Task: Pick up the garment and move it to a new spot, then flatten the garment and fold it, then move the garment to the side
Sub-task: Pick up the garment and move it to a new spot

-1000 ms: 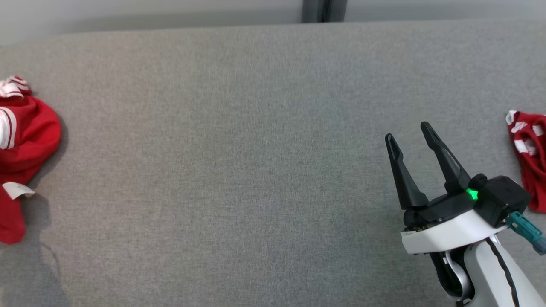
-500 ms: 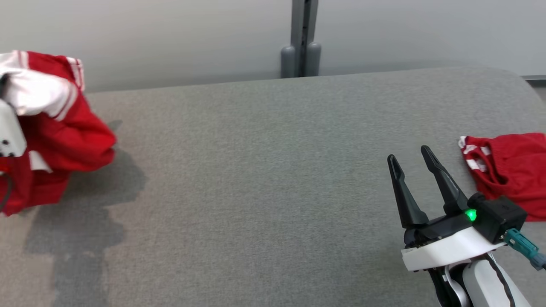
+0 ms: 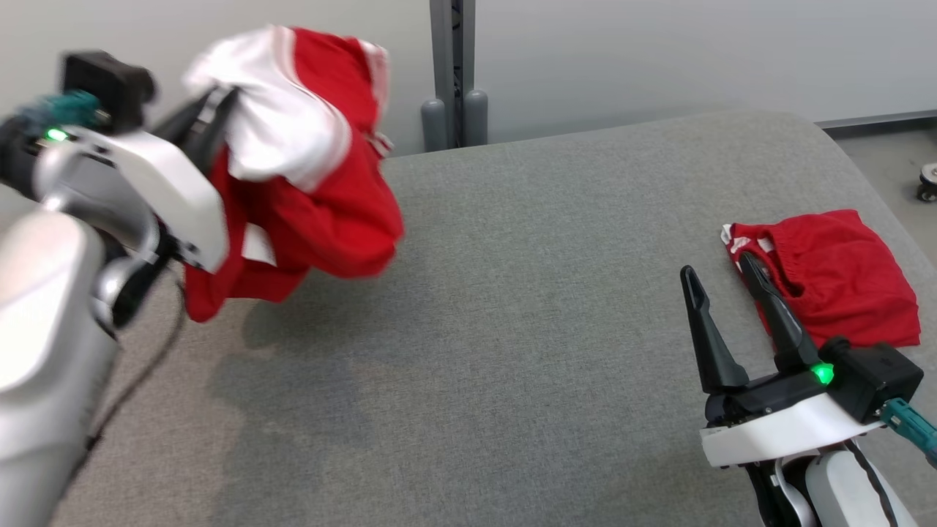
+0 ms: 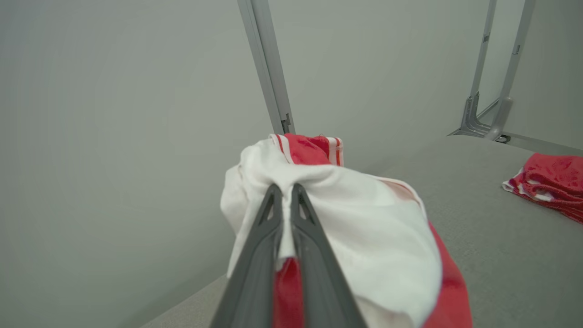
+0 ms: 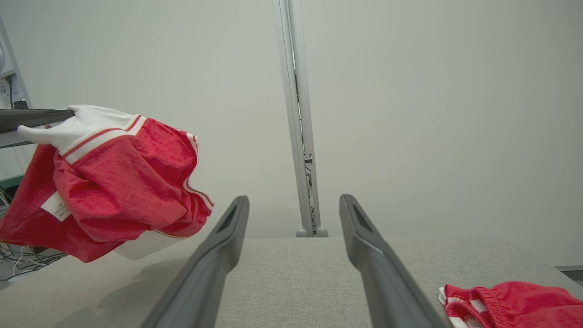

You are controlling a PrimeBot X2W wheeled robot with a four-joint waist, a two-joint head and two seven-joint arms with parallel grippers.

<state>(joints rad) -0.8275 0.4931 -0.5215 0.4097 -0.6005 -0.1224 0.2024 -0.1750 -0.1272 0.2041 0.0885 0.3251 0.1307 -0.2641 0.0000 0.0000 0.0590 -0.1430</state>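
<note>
The garment, red with white striped trim and a white tag, hangs bunched in the air above the left part of the grey table. My left gripper is shut on its white edge. The left wrist view shows the two fingers pinched together at the gripper, with the garment draped past them. The right wrist view has the garment dangling at its left. My right gripper stands open and empty low at the right, its jaws wide apart.
A second red piece of clothing lies folded on the table's right end, just beyond my right gripper's fingertips. A grey post stands behind the table against the pale wall. A small wheel sits on the floor at the far right.
The head camera has swung, shifting the whole picture. The garment, which lay at the table's left a second ago, now hangs lifted from my left gripper. The right gripper stays open as before.
</note>
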